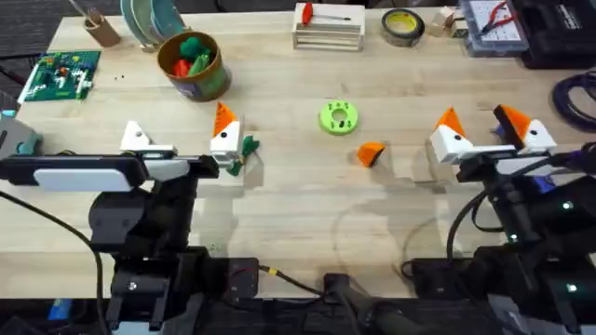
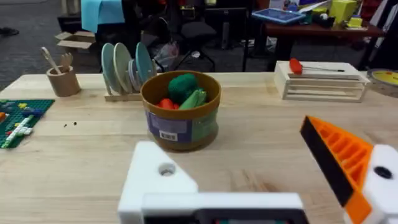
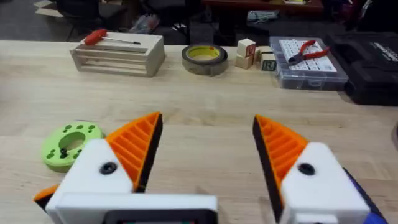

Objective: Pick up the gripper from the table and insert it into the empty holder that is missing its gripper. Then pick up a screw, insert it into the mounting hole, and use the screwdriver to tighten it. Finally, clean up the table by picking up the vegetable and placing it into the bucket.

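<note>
The loose orange gripper lies on the table between the arms; its edge peeks out beside my right gripper's finger. My left gripper is open, nothing in it. One of its fingers is the bare white holder with a round mounting hole; the other carries an orange pad. The dark-green vegetable lies right beside the padded finger. The bucket stands behind, holding toy vegetables. My right gripper is open and empty. A blue sliver shows under the right arm; I cannot tell whether it is the screwdriver.
A bright green disc with small dark bits sits mid-table. At the back stand a white slatted rack with a red-handled tool, a tape roll, a parts box, a plate rack and a Lego board.
</note>
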You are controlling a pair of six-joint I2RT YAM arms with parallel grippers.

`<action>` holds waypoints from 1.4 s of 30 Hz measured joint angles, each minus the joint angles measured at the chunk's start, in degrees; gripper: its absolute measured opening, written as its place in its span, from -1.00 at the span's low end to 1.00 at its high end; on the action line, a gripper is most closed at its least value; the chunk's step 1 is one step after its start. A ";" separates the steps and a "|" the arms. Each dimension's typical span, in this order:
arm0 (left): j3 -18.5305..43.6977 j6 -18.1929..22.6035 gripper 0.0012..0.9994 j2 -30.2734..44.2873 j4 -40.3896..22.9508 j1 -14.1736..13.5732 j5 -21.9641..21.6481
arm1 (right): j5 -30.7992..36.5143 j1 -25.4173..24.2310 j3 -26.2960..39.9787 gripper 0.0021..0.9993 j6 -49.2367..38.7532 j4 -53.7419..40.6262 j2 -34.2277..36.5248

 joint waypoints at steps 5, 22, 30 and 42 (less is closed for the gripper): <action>0.00 0.00 0.99 0.02 1.29 0.00 0.00 | -0.02 0.00 0.00 0.77 0.00 0.00 0.00; 15.58 0.02 0.99 5.43 -21.64 0.00 0.02 | -0.02 0.00 16.84 0.77 3.45 -22.06 4.06; 34.39 0.03 0.99 24.92 -40.37 0.00 0.77 | -0.37 -0.01 33.09 0.77 3.48 -35.90 14.86; 49.90 0.02 0.99 46.98 -48.87 0.00 7.79 | -6.81 0.00 43.82 0.77 3.91 -47.43 25.64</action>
